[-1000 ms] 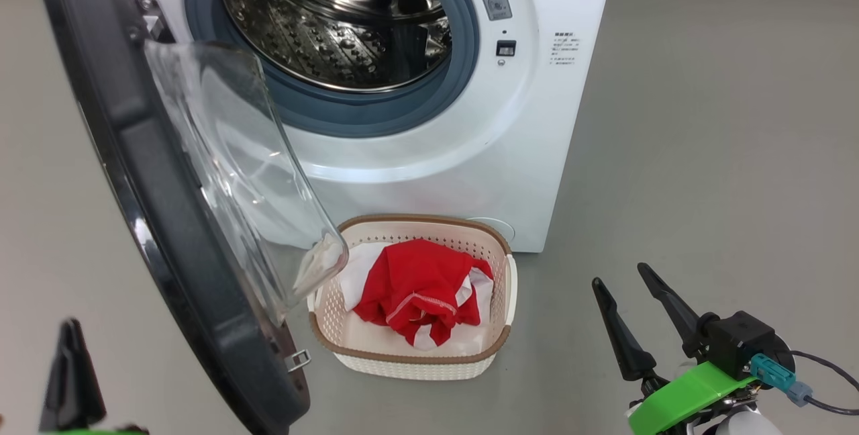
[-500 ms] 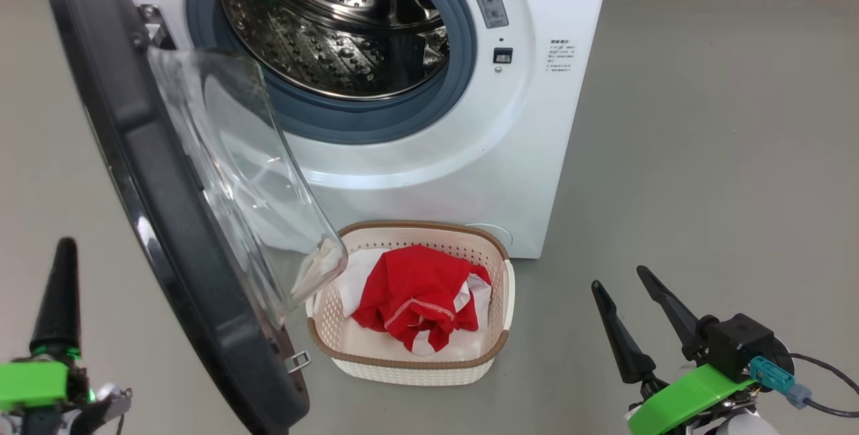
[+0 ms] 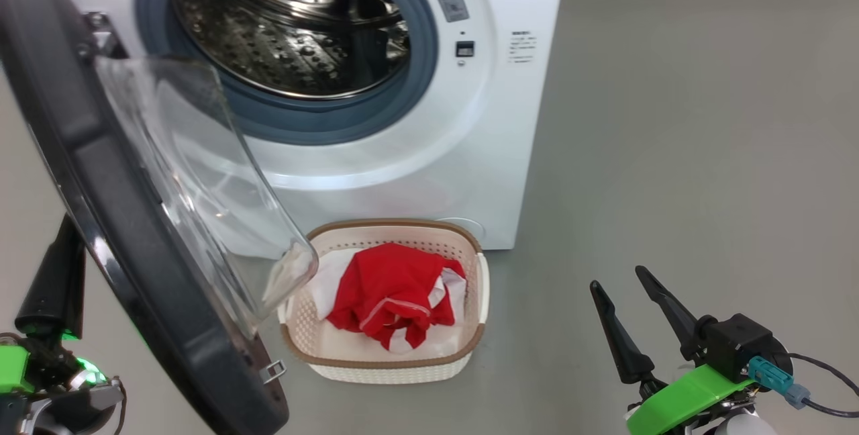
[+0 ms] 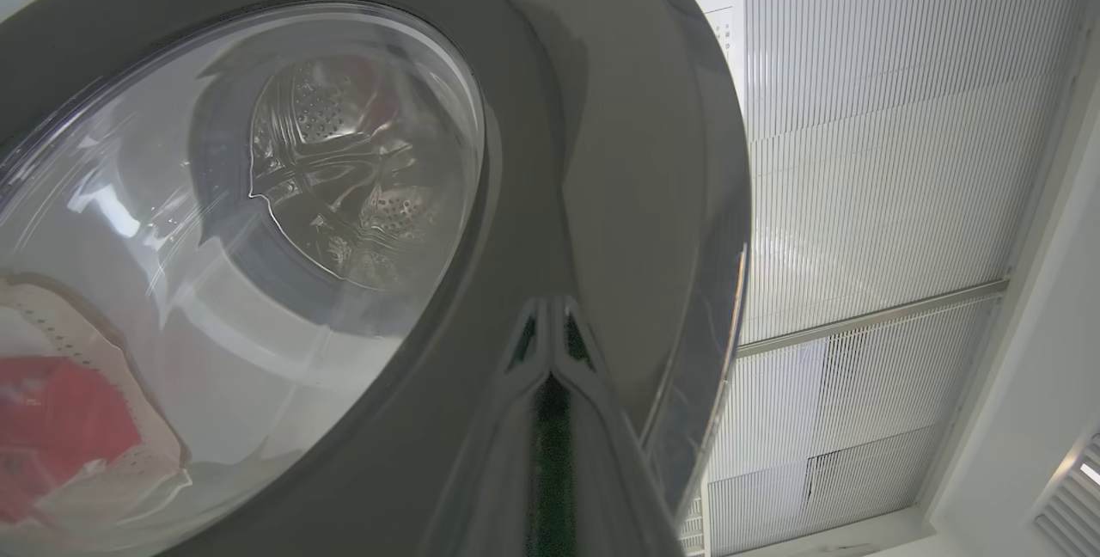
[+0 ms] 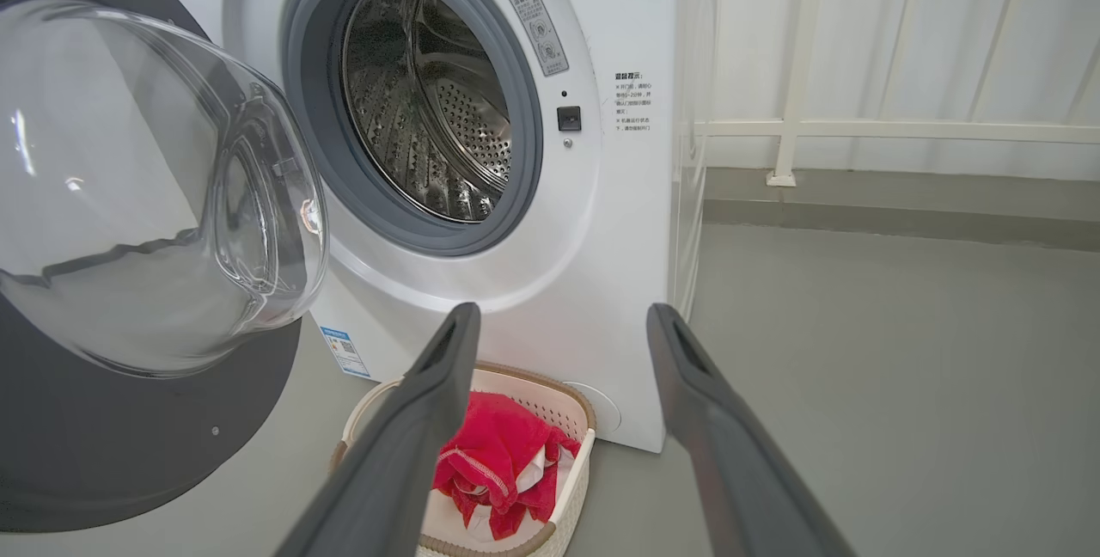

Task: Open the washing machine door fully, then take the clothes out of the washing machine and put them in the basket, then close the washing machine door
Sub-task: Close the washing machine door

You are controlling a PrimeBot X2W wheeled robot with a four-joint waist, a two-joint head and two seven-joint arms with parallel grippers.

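- Clothes (image 3: 389, 287): a crumpled heap of bright red fabric with white panels and a white-stitched hem. It lies inside the basket (image 3: 382, 373) and rises about to the rim.
- Basket: cream plastic, rectangular with rounded corners, perforated walls and a brown woven-look rim. It stands mouth up on the floor (image 3: 671, 153), just in front of the machine's lower front.
- Washing machine (image 3: 416, 153): a white front-loader. A grey-blue rubber ring (image 3: 322, 119) frames the drum (image 3: 288, 25), whose perforated steel wall and ribs show all round.
- Washing machine door (image 3: 87, 146): swung open on the hinge at the robot's left, seen almost edge-on. Its glossy black rim runs from upper left to lower centre. The clear glass bowl (image 3: 201, 180) bulges rightward, its lower edge over the basket's left end.
- Left pincer (image 4: 550, 312): fingers drawn together, empty, close to the door's outer black face; contact cannot be told.
- Right pincer (image 3: 617, 277): fingers spread, empty, well right of the basket.
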